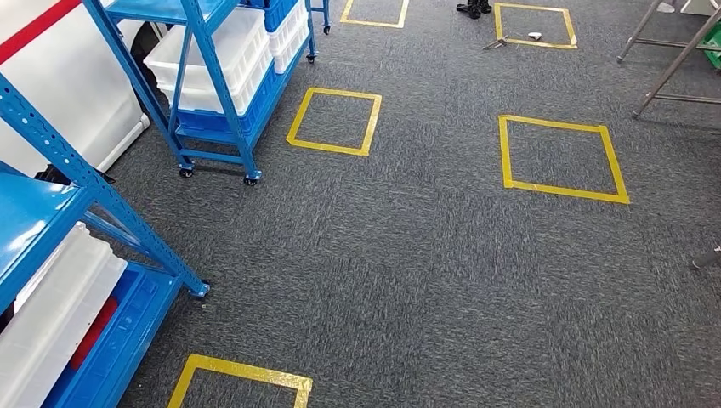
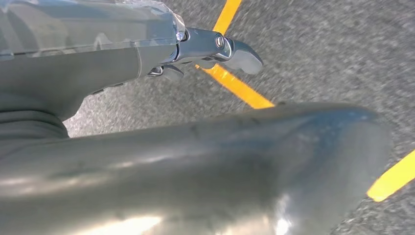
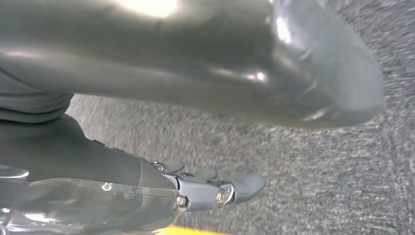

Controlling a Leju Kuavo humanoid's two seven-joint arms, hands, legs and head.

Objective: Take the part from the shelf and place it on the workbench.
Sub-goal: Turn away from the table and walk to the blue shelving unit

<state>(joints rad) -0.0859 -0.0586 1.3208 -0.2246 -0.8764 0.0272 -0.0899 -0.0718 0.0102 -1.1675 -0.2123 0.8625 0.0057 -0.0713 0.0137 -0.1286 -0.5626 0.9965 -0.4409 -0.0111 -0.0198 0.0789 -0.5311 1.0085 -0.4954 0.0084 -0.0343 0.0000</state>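
Note:
Two blue shelves stand to my left in the head view. The near shelf (image 1: 81,183) carries a white bin (image 1: 51,314) with something red (image 1: 95,330) beneath it. The farther wheeled shelf (image 1: 223,93) holds stacked white crates (image 1: 217,55). I cannot make out a part in any of them. My left hand (image 2: 208,48) hangs over grey carpet and a yellow tape line (image 2: 237,85), fingers stretched out and holding nothing. My right hand (image 3: 215,188) also hangs over the carpet, its fingers extended with nothing in them.
Grey carpet (image 1: 425,280) spreads ahead, marked with yellow tape squares (image 1: 335,121) (image 1: 561,158) (image 1: 242,382). Slanted metal frame legs (image 1: 676,59) stand at the far right. A white wall with a red stripe (image 1: 51,59) lies behind the shelves.

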